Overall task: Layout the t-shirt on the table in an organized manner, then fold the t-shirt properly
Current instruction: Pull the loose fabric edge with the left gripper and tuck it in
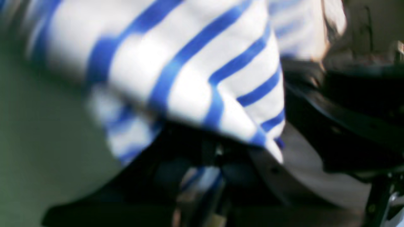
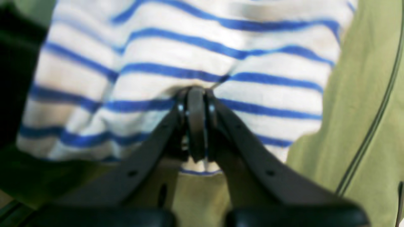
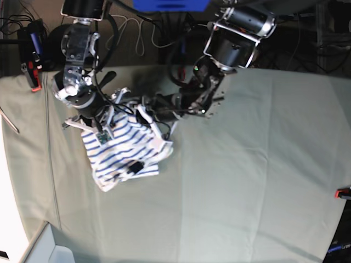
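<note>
The right gripper (image 2: 196, 94) is clenched on the t-shirt (image 2: 189, 75): its two dark jaws meet on a pinch of striped cloth, and the rest of the garment spreads beyond and to both sides of the tips, hanging in soft folds. A hem edge shows just under the jaws, with the pale green table (image 2: 363, 126) below it and off to the right.

The left gripper (image 1: 202, 176) is also closed on the t-shirt; a strip of striped cloth sits between its dark fingers, and a loose, bunched fold drapes over and past them, blurred in the left wrist view.

In the base view the shirt (image 3: 123, 150) is a crumpled bundle between the two grippers, right gripper (image 3: 104, 121) at its far-left edge, left gripper (image 3: 159, 118) at its upper right. White with thin blue stripes, a small dark label on top, it lies at the table's (image 3: 247, 181) left part.
</note>
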Motion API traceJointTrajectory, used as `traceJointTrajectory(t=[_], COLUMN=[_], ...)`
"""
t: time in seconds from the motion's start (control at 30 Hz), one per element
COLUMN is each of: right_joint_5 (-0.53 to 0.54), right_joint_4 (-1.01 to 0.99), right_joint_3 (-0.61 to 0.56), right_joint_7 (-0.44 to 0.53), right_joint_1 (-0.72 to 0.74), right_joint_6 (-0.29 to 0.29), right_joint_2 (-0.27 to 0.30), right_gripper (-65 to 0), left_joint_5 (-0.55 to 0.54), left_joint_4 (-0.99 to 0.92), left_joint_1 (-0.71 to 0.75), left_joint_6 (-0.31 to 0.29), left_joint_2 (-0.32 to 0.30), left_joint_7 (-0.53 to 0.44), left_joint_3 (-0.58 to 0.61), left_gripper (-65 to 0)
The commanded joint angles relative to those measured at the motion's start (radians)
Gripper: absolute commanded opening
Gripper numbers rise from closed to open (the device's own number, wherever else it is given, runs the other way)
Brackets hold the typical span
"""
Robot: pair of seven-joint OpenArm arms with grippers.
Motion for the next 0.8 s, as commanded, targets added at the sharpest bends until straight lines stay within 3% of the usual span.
traceJointTrajectory(t=[0.0, 0.17, 0.33, 0.6, 0.77], right_joint_5=[0.024, 0.024, 0.024, 0.024, 0.024], right_joint_4=[0.014, 0.014, 0.014, 0.014, 0.040], right_joint_3=[-0.005, -0.005, -0.005, -0.010, -0.002], right_joint_7=[0.019, 0.020, 0.022, 0.026, 0.019], right_joint_1=[0.010, 0.010, 0.010, 0.013, 0.031], right_joint_6=[0.014, 0.014, 0.014, 0.014, 0.014], right_joint_2=[-0.004, -0.003, -0.003, -0.006, -0.004], right_gripper=[-65.0, -65.0, -65.0, -65.0, -65.0], left_joint_5=[-0.028, -0.032, -0.059, -0.359, -0.467], left_joint_4=[0.016, 0.022, 0.024, 0.033, 0.159], left_joint_1=[-0.033, -0.031, -0.025, 0.005, 0.048], left_joint_6=[-0.033, -0.033, -0.033, -0.033, -0.033], left_joint_2=[0.011, 0.002, -0.093, -0.289, -0.389], left_joint_7=[-0.018, -0.018, -0.018, -0.016, -0.016], left_joint_3=[0.001, -0.005, -0.011, -0.037, -0.043], left_gripper=[-65.0, -65.0, -65.0, -65.0, -65.0])
